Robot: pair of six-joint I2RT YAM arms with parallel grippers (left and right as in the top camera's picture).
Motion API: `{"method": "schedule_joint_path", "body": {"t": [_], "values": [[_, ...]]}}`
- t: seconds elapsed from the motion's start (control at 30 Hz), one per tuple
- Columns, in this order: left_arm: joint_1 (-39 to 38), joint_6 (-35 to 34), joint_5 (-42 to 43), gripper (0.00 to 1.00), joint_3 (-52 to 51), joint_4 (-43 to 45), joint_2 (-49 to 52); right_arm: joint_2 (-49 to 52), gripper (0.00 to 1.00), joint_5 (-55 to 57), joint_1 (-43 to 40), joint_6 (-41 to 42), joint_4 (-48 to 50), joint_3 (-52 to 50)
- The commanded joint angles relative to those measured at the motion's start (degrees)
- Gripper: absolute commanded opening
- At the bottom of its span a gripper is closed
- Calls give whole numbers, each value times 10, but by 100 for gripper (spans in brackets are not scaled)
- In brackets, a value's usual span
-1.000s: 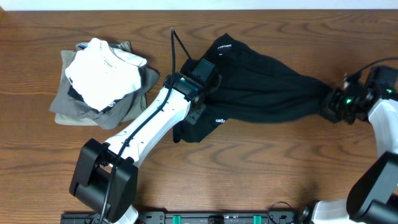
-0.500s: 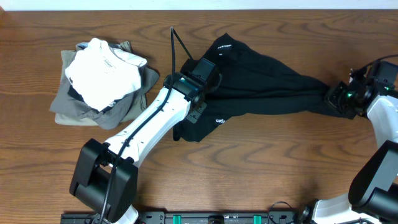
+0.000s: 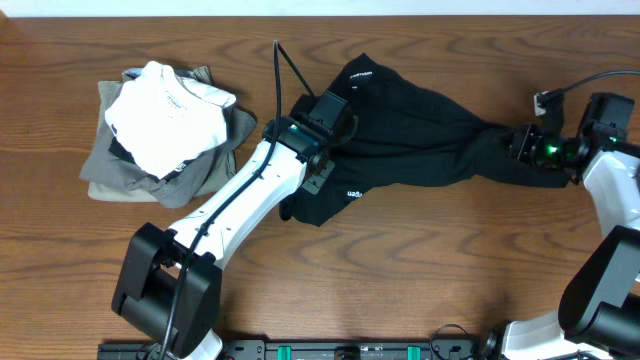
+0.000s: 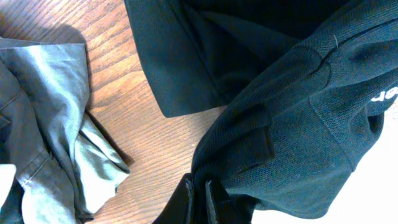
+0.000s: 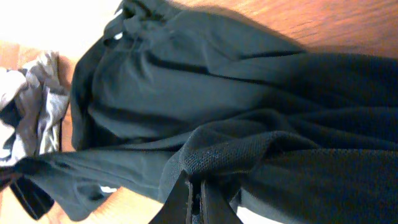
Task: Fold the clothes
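Observation:
The clothes, a black polo shirt (image 3: 420,140), lie stretched across the middle and right of the wooden table, bunched into a narrow rope toward the right. My left gripper (image 3: 335,140) is shut on the shirt's left part; in the left wrist view the jaws (image 4: 202,193) pinch a fold of black knit fabric (image 4: 298,130). My right gripper (image 3: 520,145) is shut on the shirt's right end, and the right wrist view shows its tips (image 5: 198,196) clamped on a black fold (image 5: 249,155). Small white lettering (image 3: 353,194) shows at the shirt's lower left edge.
A pile of folded garments sits at the left: a white one (image 3: 165,110) on top of grey and olive ones (image 3: 120,175). A grey-green garment (image 4: 50,124) also fills the left of the left wrist view. The left arm (image 3: 230,205) crosses the table diagonally.
My right gripper has pulled its end of the shirt upward and slightly back, lifting and tightening the right part of the fabric. The left gripper has stayed put.

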Motion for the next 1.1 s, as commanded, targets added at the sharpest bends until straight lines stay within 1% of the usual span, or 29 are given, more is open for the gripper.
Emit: {"method": "schedule_joint_path", "body": {"t": [0.0,0.07,0.1,0.2,0.27,0.33,0.37,0.43,0.5,0.6,0.73,0.8,0.83,0.87,0.9,1.0,1.07], "values": [[3,10,-10,6,9,-1,-12,2,1,70,3,26,-16,-3],[3,10,-10,6,9,-1,-12,2,1,150,0,67,-31,-3],[3,10,-10,6,9,-1,-12,2,1,179,-2,74,-35,-3],[3,10,-10,6,9,-1,-12,2,1,225,-11,99,-42,-3],[3,12,-10,6,9,-1,-12,2,1,199,-18,100,-39,-3],[3,14,-10,6,9,-1,-12,2,1,146,-22,62,-37,-3],[3,14,-10,6,9,-1,-12,2,3,124,-23,43,-36,-3],[3,14,-9,6,9,-1,-12,2,12,99,-23,22,-35,-3],[3,14,-9,6,9,-1,-12,2,12,99,-23,23,-33,-3],[3,14,-9,6,9,-1,-12,2,7,102,-23,30,-18,-3],[3,14,-9,6,9,-1,-12,2,6,152,-23,85,7,-3],[3,14,-9,6,9,0,-12,2,6,179,-23,104,7,-3],[3,14,-9,6,9,0,-12,2,9,184,-23,105,0,-3],[3,14,-9,6,9,-1,-12,2,16,192,-23,105,-12,-3],[3,14,-9,6,9,-1,-12,2,21,202,-23,104,-25,-3],[3,14,-9,6,9,-3,-12,4,24,211,-23,105,-89,-4],[3,14,-9,6,9,-3,-12,4,25,212,-19,103,-109,-12]]}}
